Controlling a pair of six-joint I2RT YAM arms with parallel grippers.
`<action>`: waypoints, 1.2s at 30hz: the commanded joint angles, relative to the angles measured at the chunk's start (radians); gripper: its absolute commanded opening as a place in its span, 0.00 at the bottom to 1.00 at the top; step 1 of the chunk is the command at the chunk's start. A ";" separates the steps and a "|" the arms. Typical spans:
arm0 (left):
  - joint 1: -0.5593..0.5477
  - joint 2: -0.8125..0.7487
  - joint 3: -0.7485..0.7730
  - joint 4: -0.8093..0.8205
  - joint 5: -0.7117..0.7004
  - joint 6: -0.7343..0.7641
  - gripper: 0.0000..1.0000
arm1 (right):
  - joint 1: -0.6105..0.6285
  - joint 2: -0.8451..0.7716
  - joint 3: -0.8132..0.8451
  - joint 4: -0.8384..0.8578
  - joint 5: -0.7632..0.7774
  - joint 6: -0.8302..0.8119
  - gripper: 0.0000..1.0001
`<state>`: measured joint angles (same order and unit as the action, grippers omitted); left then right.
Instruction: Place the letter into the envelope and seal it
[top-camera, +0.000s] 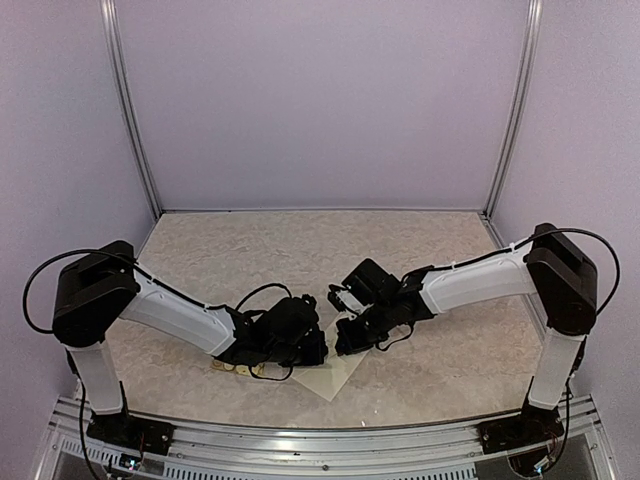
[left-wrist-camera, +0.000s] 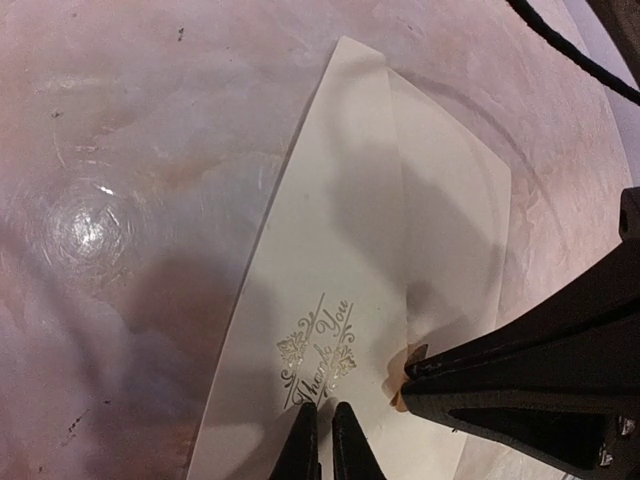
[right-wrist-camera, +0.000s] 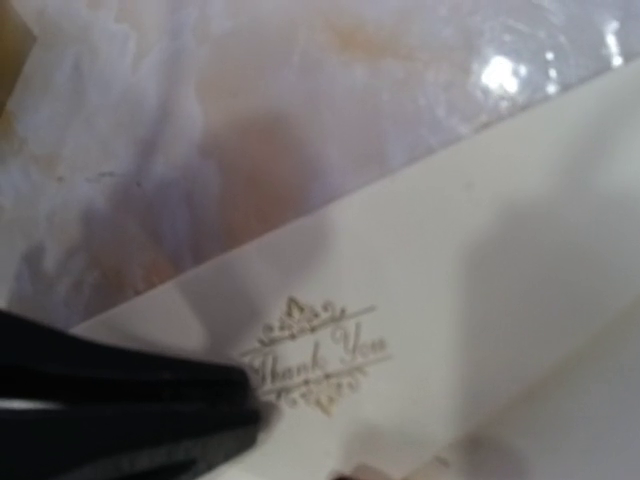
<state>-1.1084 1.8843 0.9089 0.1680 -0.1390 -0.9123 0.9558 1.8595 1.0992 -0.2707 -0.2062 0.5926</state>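
The cream envelope (top-camera: 336, 378) lies flat near the table's front edge, under both grippers. In the left wrist view the envelope (left-wrist-camera: 340, 230) shows a gold "Thank You" print (left-wrist-camera: 318, 350). My left gripper (left-wrist-camera: 325, 432) is shut, with only a thin slit between its tips, which rest on the paper just below the print. My right gripper (left-wrist-camera: 408, 378) reaches in from the right, shut, tips down on the envelope, with a small tan bit (left-wrist-camera: 414, 351) at them. In the right wrist view the envelope (right-wrist-camera: 480, 250) fills the lower right and the left gripper's dark fingers (right-wrist-camera: 140, 400) touch the print. The letter is hidden.
A tan sticker card (top-camera: 232, 367) lies partly under the left arm (top-camera: 180, 315). The right arm (top-camera: 470, 283) stretches in from the right. Pale walls and metal posts (top-camera: 130, 110) close in the marbled table (top-camera: 300, 250). A black cable (left-wrist-camera: 570, 50) crosses the left wrist view's top right.
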 joint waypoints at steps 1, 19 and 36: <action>-0.011 0.050 -0.006 -0.088 0.009 0.000 0.06 | 0.014 0.033 0.016 0.026 -0.012 0.005 0.00; -0.015 0.039 -0.017 -0.089 0.001 -0.004 0.06 | 0.013 -0.026 -0.018 0.063 -0.029 0.039 0.08; -0.015 0.030 -0.028 -0.080 0.000 -0.010 0.06 | 0.000 -0.079 -0.070 0.096 -0.029 0.063 0.00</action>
<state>-1.1126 1.8847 0.9089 0.1684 -0.1482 -0.9161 0.9562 1.7489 1.0458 -0.2043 -0.2256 0.6491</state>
